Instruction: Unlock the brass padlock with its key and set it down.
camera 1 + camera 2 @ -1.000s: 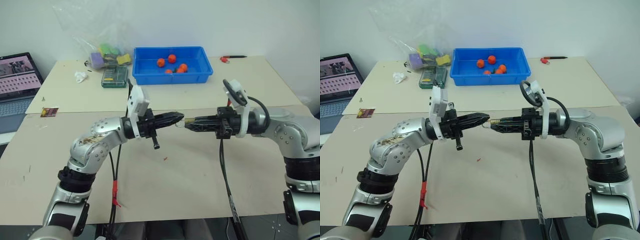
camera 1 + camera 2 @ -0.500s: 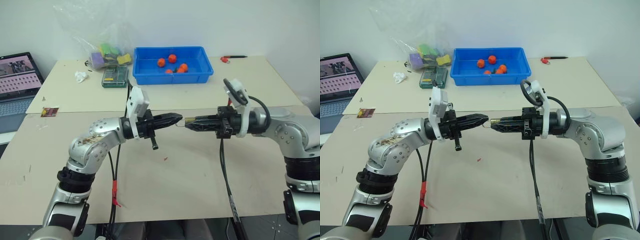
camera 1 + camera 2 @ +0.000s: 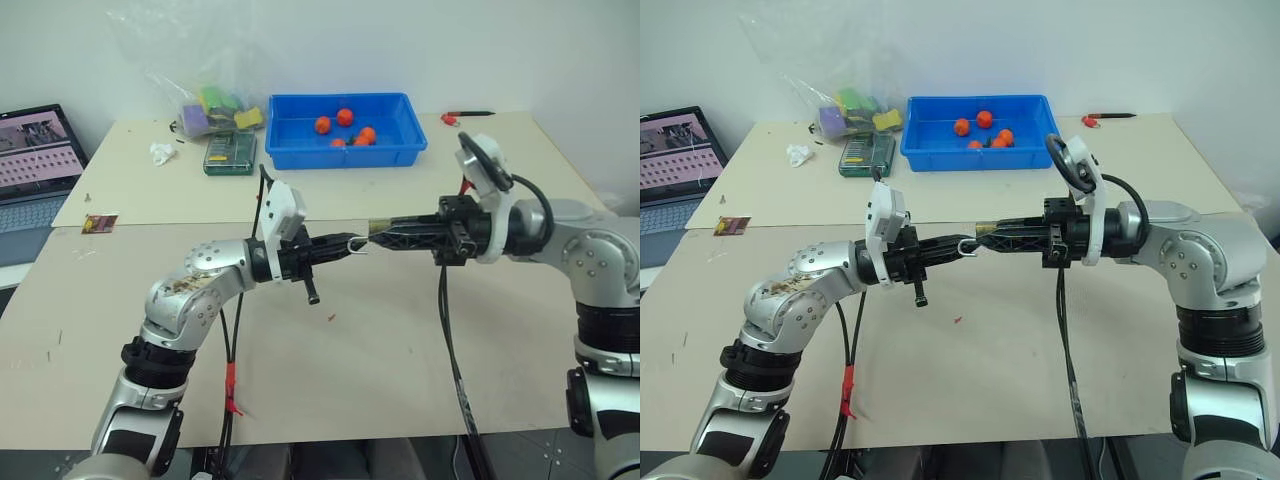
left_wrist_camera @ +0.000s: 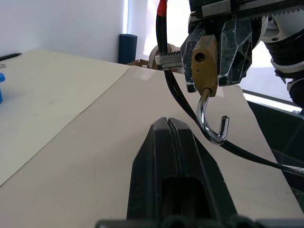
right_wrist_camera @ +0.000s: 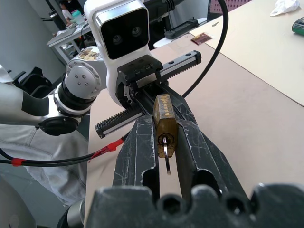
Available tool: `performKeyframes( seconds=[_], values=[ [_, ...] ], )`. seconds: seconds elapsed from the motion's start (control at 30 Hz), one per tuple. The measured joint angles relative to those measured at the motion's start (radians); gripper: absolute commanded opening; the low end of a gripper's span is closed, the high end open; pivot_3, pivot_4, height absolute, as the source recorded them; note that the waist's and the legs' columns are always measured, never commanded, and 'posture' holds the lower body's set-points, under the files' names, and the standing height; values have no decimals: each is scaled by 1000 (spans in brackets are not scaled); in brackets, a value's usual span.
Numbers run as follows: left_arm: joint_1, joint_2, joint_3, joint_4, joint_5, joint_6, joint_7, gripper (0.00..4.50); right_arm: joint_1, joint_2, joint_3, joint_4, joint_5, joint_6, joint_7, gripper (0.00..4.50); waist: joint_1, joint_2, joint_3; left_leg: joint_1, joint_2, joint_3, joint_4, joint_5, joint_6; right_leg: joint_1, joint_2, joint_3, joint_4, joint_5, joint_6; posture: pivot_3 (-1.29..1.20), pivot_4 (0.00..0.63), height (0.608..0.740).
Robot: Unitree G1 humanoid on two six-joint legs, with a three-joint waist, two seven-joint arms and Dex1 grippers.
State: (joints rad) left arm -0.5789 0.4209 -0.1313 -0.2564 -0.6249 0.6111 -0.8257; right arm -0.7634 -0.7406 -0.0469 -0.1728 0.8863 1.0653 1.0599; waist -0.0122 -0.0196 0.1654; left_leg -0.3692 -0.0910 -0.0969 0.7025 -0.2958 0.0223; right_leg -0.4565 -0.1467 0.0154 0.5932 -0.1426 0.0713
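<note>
- The right gripper [image 3: 985, 240] grasps the brass padlock [image 4: 205, 61] by its body, jaws clenched on either side, holding it in the air above the bench [image 3: 400, 340].
- The silver shackle [image 4: 212, 124] hangs open, one leg free of the body, so the lock looks sprung.
- The key [image 5: 165, 151] sits in the keyhole on the end facing the right wrist.
- The left gripper [image 3: 340, 246] has its jaws clenched tight with nothing between them, tips just beside the shackle.
- I judge the unlocking done; setting down remains.
- Next, the right arm needs to lower the padlock onto bare bench, then release; the left should draw clear of the shackle first.
</note>
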Motion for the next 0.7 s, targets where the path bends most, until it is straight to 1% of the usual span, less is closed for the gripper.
performKeyframes(
  seconds=[0.1,0.2,0.3,0.33,0.37,0.43,0.5,0.53,0.6,0.7],
  values=[
    [9,9,0,0,18,0,-2,32,4,-22,2,14,-23,-14,16,153,0,0,0,0,0,0,0,0,0,0,0,0,0,0,0,0,150,740],
    [21,22,1,2,38,0,-1,739,8,-37,3,45,-46,-25,35,153,-1,0,0,0,0,0,0,0,0,0,0,0,0,0,0,0,150,740],
    [42,47,6,5,57,-11,-8,1858,16,-56,8,67,-62,-33,66,153,-1,0,0,0,0,0,0,0,0,0,0,0,0,0,0,0,150,740],
    [51,58,9,5,65,-21,-13,2136,16,-58,9,73,-62,-33,74,153,-2,0,0,0,0,1,0,0,0,0,0,0,0,0,0,0,150,740],
    [67,77,17,4,77,-39,-19,2611,16,-62,14,81,-66,-33,88,153,-3,0,0,0,0,1,0,0,0,0,0,0,0,0,0,0,150,740],
    [87,104,25,2,98,-63,-29,3393,15,-65,27,94,-72,-33,99,153,-2,0,0,0,0,1,0,0,0,0,0,0,0,0,0,0,150,740],
    [114,145,27,-16,123,-105,-54,4016,14,-61,52,115,-86,-32,108,153,-2,0,0,0,0,1,0,0,0,0,0,0,0,0,0,0,150,740],
    [127,165,28,-27,136,-126,-66,4468,13,-53,71,128,-98,-32,109,153,-3,0,0,0,1,1,0,0,0,0,0,0,0,0,0,0,150,740],
    [149,199,35,-52,161,-169,-88,4468,6,-27,122,157,-126,-32,108,153,-3,0,0,0,1,1,-1,0,0,0,0,0,0,0,0,0,150,740],
    [179,253,53,-95,192,-203,-102,4468,-11,25,242,229,-195,-17,98,153,-3,0,0,0,1,1,-1,0,0,-1,0,0,0,0,0,0,150,740]
  ],
)
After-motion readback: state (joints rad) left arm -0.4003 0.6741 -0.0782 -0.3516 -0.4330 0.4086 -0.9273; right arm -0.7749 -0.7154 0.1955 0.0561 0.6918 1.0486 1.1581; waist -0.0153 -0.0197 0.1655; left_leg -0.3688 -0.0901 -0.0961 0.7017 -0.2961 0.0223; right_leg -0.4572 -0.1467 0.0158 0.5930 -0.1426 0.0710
